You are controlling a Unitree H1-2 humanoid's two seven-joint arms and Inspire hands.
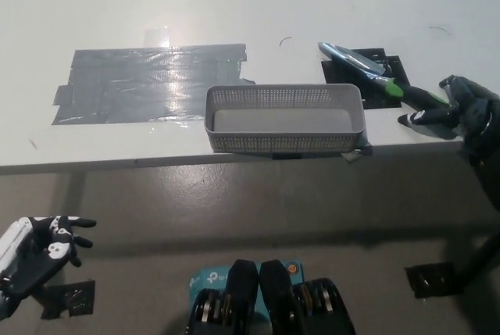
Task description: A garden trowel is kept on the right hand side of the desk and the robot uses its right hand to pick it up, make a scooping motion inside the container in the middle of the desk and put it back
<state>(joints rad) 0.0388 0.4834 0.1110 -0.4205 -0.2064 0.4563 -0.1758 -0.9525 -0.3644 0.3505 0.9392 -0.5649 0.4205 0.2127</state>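
Note:
The garden trowel (373, 73) lies flat at the desk's right side, metal blade pointing back-left, green collar, black handle toward the right. Its blade rests on a black tape patch (388, 63). My black right hand (461, 107) sits at the handle's end near the right picture edge, open, with one finger reaching left just below the handle. I cannot tell whether it touches the handle. The grey mesh container (283, 143) stands empty at the desk's front edge, mid-desk. My white left hand (35, 245) rests open at lower left, in front of the desk.
A large grey tape patch (148, 81) covers the desk left of the container. The desk's front edge (117, 163) runs across the picture. Black tape marks (433, 279) lie on the floor below.

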